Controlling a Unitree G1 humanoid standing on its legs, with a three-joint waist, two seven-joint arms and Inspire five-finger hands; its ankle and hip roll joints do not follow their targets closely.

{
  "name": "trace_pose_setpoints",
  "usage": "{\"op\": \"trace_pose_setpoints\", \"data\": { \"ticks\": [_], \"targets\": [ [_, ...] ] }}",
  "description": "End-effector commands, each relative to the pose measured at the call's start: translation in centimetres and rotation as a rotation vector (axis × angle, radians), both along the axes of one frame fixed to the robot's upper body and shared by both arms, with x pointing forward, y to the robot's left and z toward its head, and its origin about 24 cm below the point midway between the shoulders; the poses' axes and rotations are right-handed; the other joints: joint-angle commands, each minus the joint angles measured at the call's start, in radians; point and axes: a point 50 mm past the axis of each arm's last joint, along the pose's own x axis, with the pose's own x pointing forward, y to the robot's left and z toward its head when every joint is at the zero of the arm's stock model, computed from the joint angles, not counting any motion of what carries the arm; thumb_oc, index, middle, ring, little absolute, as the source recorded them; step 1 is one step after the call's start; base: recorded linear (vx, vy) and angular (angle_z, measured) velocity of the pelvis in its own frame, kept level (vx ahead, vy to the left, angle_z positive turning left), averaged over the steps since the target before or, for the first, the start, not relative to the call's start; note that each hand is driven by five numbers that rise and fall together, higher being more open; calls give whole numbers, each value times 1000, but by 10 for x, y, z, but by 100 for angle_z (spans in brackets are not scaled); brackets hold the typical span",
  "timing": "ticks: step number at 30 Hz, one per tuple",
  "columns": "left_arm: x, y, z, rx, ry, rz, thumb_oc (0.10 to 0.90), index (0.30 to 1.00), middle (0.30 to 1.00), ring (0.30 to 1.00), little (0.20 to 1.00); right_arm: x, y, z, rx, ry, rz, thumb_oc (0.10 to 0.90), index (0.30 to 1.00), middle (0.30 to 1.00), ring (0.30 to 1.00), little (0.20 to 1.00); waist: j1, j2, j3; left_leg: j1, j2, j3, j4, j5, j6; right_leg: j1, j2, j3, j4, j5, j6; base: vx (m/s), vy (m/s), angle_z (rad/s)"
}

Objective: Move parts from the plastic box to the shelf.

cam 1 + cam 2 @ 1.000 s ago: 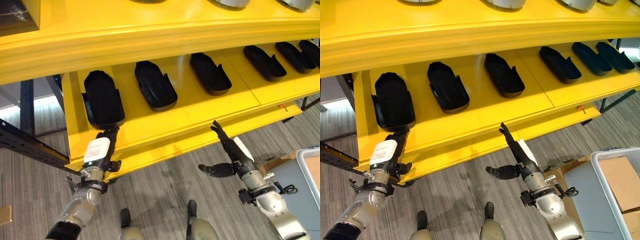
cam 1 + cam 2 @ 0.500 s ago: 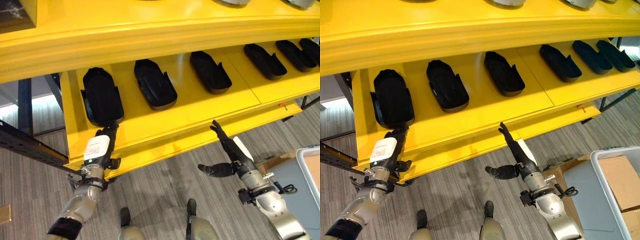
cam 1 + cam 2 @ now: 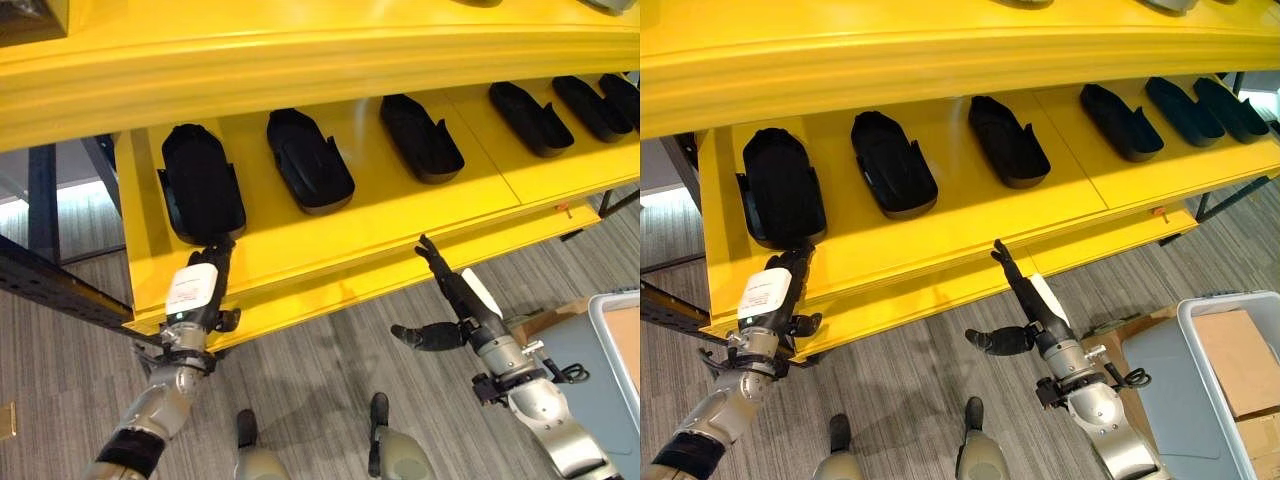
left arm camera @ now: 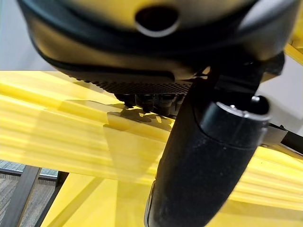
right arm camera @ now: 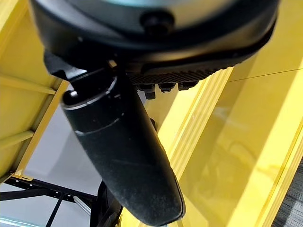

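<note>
Several black, shoe-shaped parts lie in a row on the yellow shelf (image 3: pixel 400 215). The leftmost part (image 3: pixel 200 183) sits at the shelf's left end, with the second part (image 3: pixel 308 160) and third part (image 3: pixel 420 137) beside it. My left hand (image 3: pixel 196 290) points up with straight fingers, whose tips (image 3: pixel 222 243) reach that leftmost part's near end; it holds nothing. Below the shelf's front lip, my right hand (image 3: pixel 458 297) is open too, fingers straight and thumb (image 3: pixel 415 337) spread aside. The plastic box (image 3: pixel 1230 330) stands at the lower right.
An upper yellow shelf (image 3: pixel 300 70) overhangs the row of parts. A dark steel rack beam (image 3: pixel 50 285) runs along the left. Cardboard (image 3: pixel 1240 360) lies inside the plastic box, and a cardboard box (image 3: pixel 1160 365) sits beside it on the wood-look floor (image 3: pixel 320 380).
The whole picture has shifted a little, so the camera moved. Both hands hold nearly the same places against the shelf, fingers still straight.
</note>
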Motion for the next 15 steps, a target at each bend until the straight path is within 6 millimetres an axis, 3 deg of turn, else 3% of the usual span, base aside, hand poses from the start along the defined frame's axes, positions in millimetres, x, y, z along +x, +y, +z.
{"op": "trace_pose_setpoints", "data": {
  "ticks": [1, 15],
  "targets": [
    [17, 11, 22, -3, -96, 38, 900, 1000, 1000, 1000, 1000, 7, 6, 52, 60, -276, 56, 900, 1000, 1000, 1000, 1000, -21, -25, -22, -15, 22, -12, 103, -68, 18, -82, -32, 29, 206, -102, -1, 0, 0, 0],
    [17, 7, 23, -15, -101, 22, 900, 1000, 1000, 1000, 1000, 6, 6, 51, 50, -271, 60, 900, 1000, 1000, 1000, 1000, -19, -27, -11, -32, 21, -18, 121, -74, 19, -92, -33, 34, 214, -101, -4, 0, 0, 0]
  ]
}}
